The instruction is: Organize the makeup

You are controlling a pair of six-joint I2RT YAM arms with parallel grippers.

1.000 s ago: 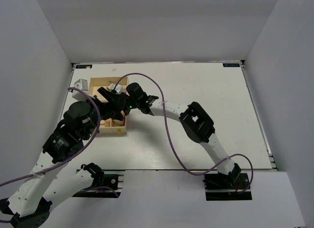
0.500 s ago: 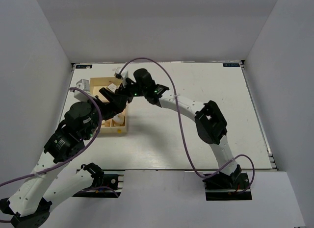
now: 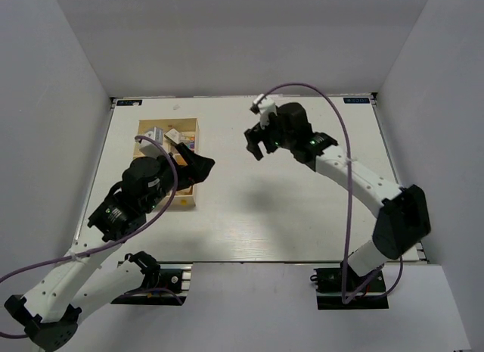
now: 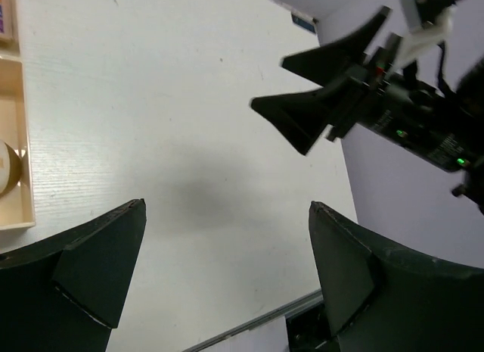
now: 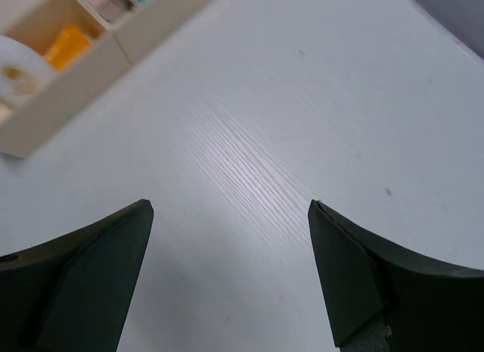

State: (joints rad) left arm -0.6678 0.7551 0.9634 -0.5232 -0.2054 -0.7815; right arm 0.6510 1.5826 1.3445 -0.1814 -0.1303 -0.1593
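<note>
The makeup lies in the light wooden tray (image 3: 185, 125) at the left of the table; the left arm hides most of it. In the top view I make out small cases (image 3: 156, 132) in its far compartments. The right wrist view shows the orange tube (image 5: 64, 45), something white and round (image 5: 19, 72) and slim cases (image 5: 113, 0) in the tray (image 5: 83, 79). The left wrist view shows the cream compact (image 4: 6, 166). My left gripper (image 3: 203, 164) (image 4: 227, 207) is open and empty, just right of the tray. My right gripper (image 3: 255, 144) (image 5: 229, 204) (image 4: 302, 117) is open and empty over bare table.
The white table (image 3: 302, 208) ends in grey walls at the back and sides. The right arm's purple cable (image 3: 333, 117) loops above the table. The left arm (image 3: 144, 185) lies over the tray's near part.
My right gripper has pulled out of the tray area and swung right to mid-table. My left gripper has drawn back off the tray to its right side. Both are empty.
</note>
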